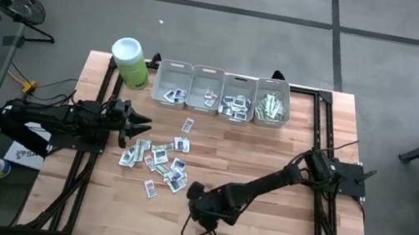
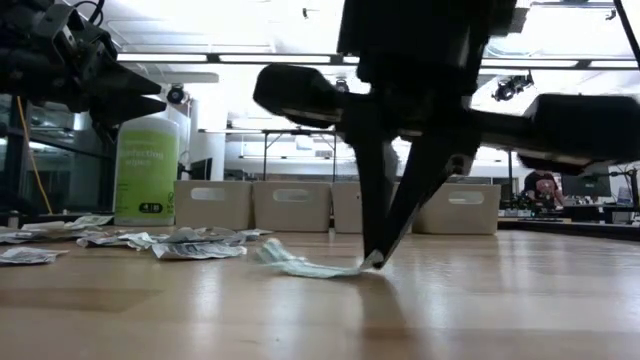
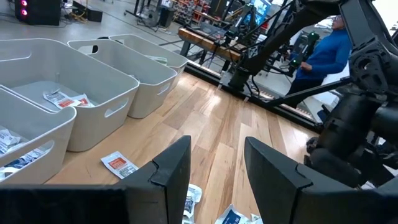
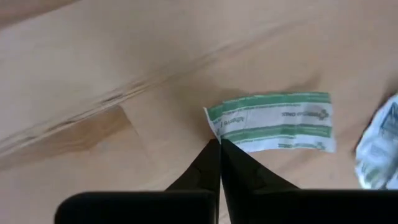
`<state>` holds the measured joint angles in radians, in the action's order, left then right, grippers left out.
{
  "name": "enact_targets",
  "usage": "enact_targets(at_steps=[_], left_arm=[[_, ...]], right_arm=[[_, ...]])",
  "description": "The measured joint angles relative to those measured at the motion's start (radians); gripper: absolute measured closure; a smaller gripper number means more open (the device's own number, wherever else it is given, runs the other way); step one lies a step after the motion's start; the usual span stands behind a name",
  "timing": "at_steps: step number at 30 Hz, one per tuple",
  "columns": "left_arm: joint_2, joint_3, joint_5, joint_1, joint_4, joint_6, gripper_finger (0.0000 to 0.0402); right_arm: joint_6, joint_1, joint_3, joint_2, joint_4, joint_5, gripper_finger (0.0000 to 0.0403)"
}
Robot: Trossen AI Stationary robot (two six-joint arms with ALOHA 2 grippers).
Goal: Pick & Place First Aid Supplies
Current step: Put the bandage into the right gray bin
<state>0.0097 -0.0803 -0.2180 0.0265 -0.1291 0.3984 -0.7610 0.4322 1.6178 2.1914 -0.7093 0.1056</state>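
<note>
Several small first aid packets (image 1: 156, 160) lie scattered on the wooden table left of centre. At the pile's near right edge, one green-and-white strip packet (image 4: 277, 121) lies by itself. My right gripper (image 1: 193, 189) points steeply down, shut on that strip's end. My left gripper (image 1: 144, 128) hangs level above the table's left side, open, with nothing between its fingers (image 3: 171, 171). My right gripper pinches the strip's short end (image 4: 216, 129) with only the tips of its two fingers (image 2: 375, 255). The fingers come from above, slanting down. That end is slightly raised, and the rest of the strip (image 2: 300, 265) stretches away from the fingers, its far end raised too.
A row of grey bins (image 1: 221, 94) holding packets stands along the far edge, with a lime-green canister (image 1: 130, 61) at its left. Bare wood lies to the right and near side of my right arm. A person in blue (image 3: 323, 50) sits beyond the table.
</note>
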Motion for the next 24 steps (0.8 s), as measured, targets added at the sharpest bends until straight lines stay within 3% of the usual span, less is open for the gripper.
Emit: enact_targets(at_steps=[8, 15, 24], left_arm=[[0.000, 0.000, 0.000, 0.000, 0.000, 0.000, 0.0252], [0.000, 0.000, 0.000, 0.000, 0.000, 0.000, 0.0252], [0.000, 0.000, 0.000, 0.000, 0.000, 0.000, 0.0252]], right_arm=[[0.224, 0.021, 0.000, -0.049, -0.113, 0.115, 0.0402], [0.461, -0.006, 0.002, -0.082, -0.284, 0.293, 0.0403], [0.783, -0.038, 0.002, -0.136, -0.468, 0.409, 0.0403]])
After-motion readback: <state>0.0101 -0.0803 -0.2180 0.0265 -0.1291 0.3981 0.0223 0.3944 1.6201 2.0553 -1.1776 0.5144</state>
